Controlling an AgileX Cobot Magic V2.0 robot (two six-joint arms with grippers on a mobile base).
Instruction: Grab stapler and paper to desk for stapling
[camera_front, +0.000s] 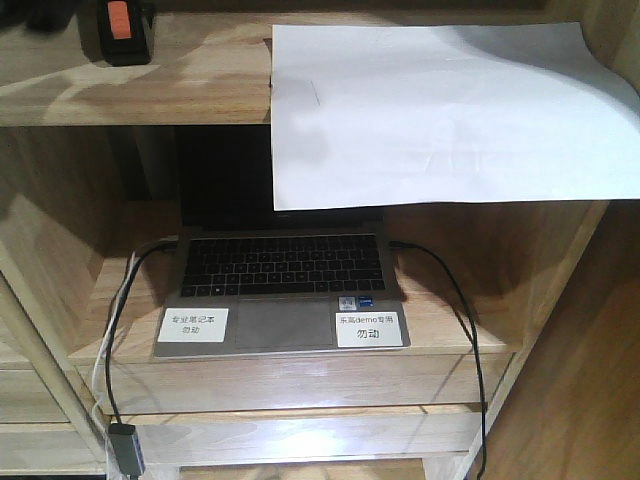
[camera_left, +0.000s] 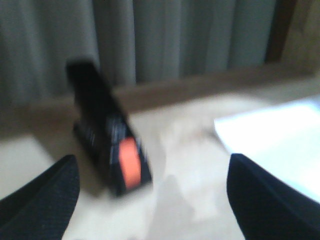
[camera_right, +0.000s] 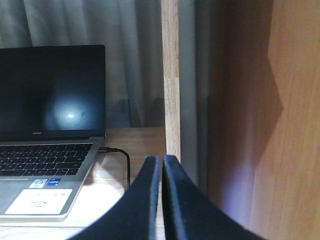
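Observation:
The black stapler (camera_front: 125, 30) with its orange-red part lies at the far left of the upper shelf. In the blurred left wrist view the stapler (camera_left: 107, 145) sits ahead and slightly left of my left gripper (camera_left: 155, 200), which is open and apart from it. The white paper (camera_front: 440, 110) lies on the right of the same shelf, with its front part hanging over the edge; its corner (camera_left: 280, 140) shows at the right of the left wrist view. My right gripper (camera_right: 162, 159) is shut with nothing between its fingers, down at the laptop shelf. The desk is out of view.
An open laptop (camera_front: 285, 270) with white labels stands on the lower shelf (camera_front: 450, 330), with black cables (camera_front: 455, 310) on both sides. A wooden shelf upright (camera_right: 170, 75) rises just beyond my right gripper, and a side panel (camera_right: 295, 125) stands to its right.

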